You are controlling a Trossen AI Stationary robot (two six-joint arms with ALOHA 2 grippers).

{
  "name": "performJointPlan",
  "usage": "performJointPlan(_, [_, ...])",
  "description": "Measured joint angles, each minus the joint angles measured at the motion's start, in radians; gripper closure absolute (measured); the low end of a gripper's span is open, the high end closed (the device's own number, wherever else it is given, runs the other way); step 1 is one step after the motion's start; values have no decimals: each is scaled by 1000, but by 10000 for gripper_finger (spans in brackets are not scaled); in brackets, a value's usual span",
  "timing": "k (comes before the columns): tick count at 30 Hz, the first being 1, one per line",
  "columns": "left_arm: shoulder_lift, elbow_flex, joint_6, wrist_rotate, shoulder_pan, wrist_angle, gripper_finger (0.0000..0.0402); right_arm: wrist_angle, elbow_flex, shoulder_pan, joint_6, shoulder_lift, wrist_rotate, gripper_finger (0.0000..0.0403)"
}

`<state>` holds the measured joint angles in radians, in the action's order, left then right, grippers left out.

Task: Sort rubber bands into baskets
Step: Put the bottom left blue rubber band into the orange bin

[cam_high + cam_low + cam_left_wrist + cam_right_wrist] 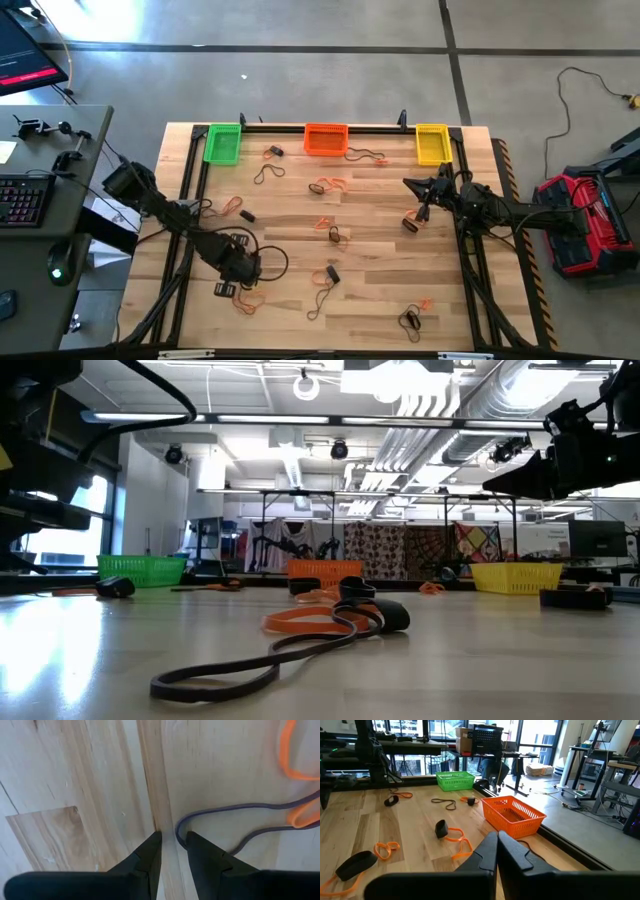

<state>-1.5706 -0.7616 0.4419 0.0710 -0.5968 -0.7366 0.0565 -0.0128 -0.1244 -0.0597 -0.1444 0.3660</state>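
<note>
Well, the table (380, 255) is a pale wooden top of long planks with a black frame round its edges, standing on a grey concrete floor (300, 90). A desk with a keyboard (22, 198) sits off to the left, and a red machine (580, 222) stands on the floor to the right. Along the far edge of the table the three baskets stand in a row, well apart: the green basket (222, 143), the orange basket (326, 139) and the yellow basket (431, 144). Rubber bands (322, 223) lie scattered singly and in small tangles over the planks, orange and dark ones mixed, none visibly inside a basket.

The left gripper (232, 288) is down at the near left part of the table, beside an orange band. The overhead picture does not show its fingers clearly; its own wrist camera does. There the two dark fingers (147, 855) stand a little apart with their tips at the wood, and the bend of a dark rubber band (220, 812) lies just at the inner edge of one tip, not clamped. An orange band (292, 762) lies nearby.

The right gripper (421, 190) hangs over the right side, fingers pressed together with nothing between them, facing the orange basket.

From table height, the room shows ceiling ducts (440, 410), strip lights and patterned cloths (400, 552) hung behind.
</note>
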Motion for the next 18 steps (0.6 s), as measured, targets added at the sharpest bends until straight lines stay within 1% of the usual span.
performJointPlan(4, [0,2,2,1,0,10,316,0,0,0,0,0,0,402])
performJointPlan(7, [-1,3,3,1,0,17,325,0,0,0,0,0,0,402])
performJointPlan(9, [-1,3,2,1,0,19,339,0,0,0,0,0,0,402])
performJointPlan(14, [-1,4,1,6,0,36,391,0,0,0,0,0,0,402])
performJointPlan(18, [13,6,-15,-8,0,40,397,0,0,0,0,0,0,402])
